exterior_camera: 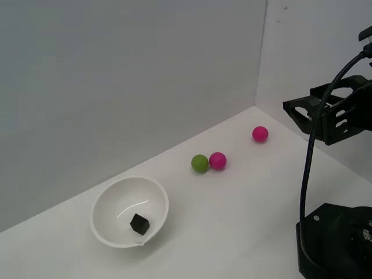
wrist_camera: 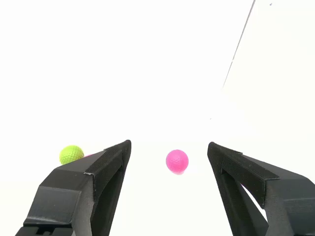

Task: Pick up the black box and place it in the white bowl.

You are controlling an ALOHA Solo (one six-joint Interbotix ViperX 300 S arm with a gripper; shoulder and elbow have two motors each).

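The black box (exterior_camera: 139, 224) lies inside the white bowl (exterior_camera: 104, 200), on its floor, at the exterior view's lower left. My gripper (exterior_camera: 297, 110) hangs in the air at the exterior view's right, far from the bowl, open with nothing between its fingers. In the wrist view the gripper (wrist_camera: 169, 147) shows two spread black fingers (wrist_camera: 106, 167) with a pink ball lying beyond the gap. The bowl and the box are out of the wrist view.
A green ball (exterior_camera: 199, 163) and a pink ball (exterior_camera: 218, 160) touch each other on the white table. Another pink ball (exterior_camera: 260, 133) lies nearer the back corner. The wrist view shows a pink ball (wrist_camera: 176, 161) and a green ball (wrist_camera: 72, 154). The black robot base (exterior_camera: 334, 241) stands at the lower right.
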